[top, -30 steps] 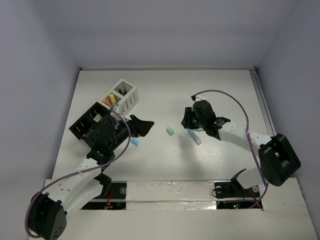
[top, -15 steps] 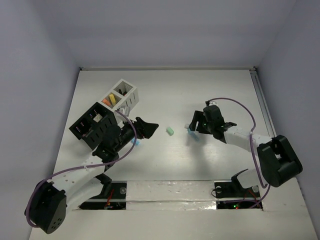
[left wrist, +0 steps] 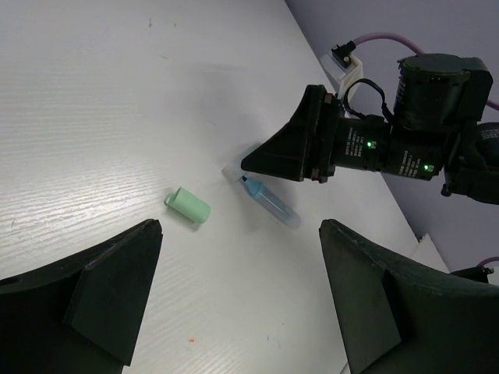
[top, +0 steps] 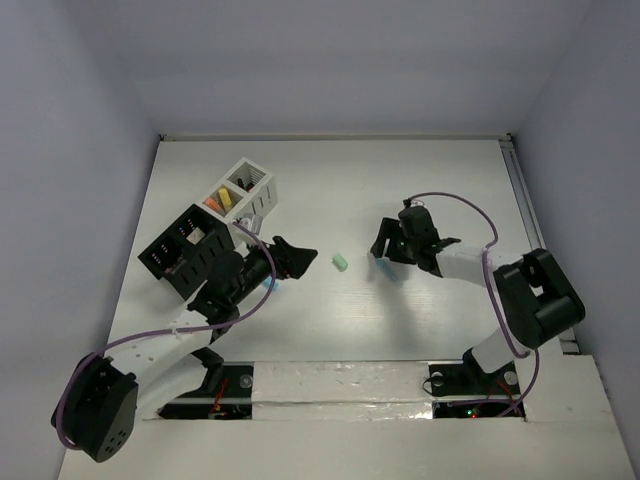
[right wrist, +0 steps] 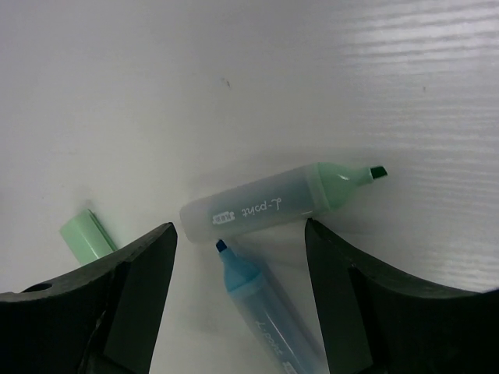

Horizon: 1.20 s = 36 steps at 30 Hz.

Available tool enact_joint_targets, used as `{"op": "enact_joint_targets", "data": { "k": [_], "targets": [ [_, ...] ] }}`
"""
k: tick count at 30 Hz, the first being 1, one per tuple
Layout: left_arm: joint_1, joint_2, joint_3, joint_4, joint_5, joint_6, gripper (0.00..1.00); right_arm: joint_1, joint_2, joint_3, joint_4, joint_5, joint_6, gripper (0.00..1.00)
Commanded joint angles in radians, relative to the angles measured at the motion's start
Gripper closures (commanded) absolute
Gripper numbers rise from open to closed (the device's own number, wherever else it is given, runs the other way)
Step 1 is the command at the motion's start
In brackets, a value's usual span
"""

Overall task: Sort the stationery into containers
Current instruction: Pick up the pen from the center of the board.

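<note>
Green highlighter [right wrist: 273,204], blue highlighter [right wrist: 265,312] lie uncapped beneath wide-spread right claw [right wrist: 240,238]; left claw [left wrist: 238,261] wide, empty.

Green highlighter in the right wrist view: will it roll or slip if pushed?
Probably rolls: the green highlighter has a round, smooth barrel lying flat on the table. Likely stiff and light, being a short plastic stick. Its tip is uncapped, so it might mark the surface.

Translucent plastic marker [right wrist: 265,206], seemingly matt table [right wrist: 234,47]
</note>
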Motion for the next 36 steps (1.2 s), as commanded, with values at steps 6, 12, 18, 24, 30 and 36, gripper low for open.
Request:
{"op": "enact_joint_targets", "data": {
  "k": [6, 12, 18, 24, 30, 36],
  "targets": [
    [-0.005, 0.008, -0.007, 0.07, 0.001, 0.04, 0.2, -0.007, 0.126, 0.138, 0.005, 0.031, -0.04, 0.32],
    [-0.005, 0.018, -0.009, 0.079, 0.003, 0.046, 0.19, -0.007, 0.179, 0.204, -0.082, 0.085, -0.078, 0.49],
    [-0.005, 0.012, -0.016, 0.084, 0.01, 0.046, 0.19, 0.033, 0.246, 0.291, -0.196, 0.145, -0.107, 0.6],
    [-0.005, -0.027, -0.027, 0.064, 0.007, 0.055, 0.19, 0.064, 0.338, 0.389, -0.31, 0.192, -0.139, 0.51],
    [-0.005, -0.051, -0.032, 0.048, 0.003, 0.061, 0.19, 0.073, 0.381, 0.471, -0.367, 0.201, -0.164, 0.74],
    [-0.005, -0.043, -0.03, 0.047, 0.01, 0.066, 0.23, 0.073, 0.323, 0.477, -0.286, 0.137, -0.155, 0.95]
  ]
}}
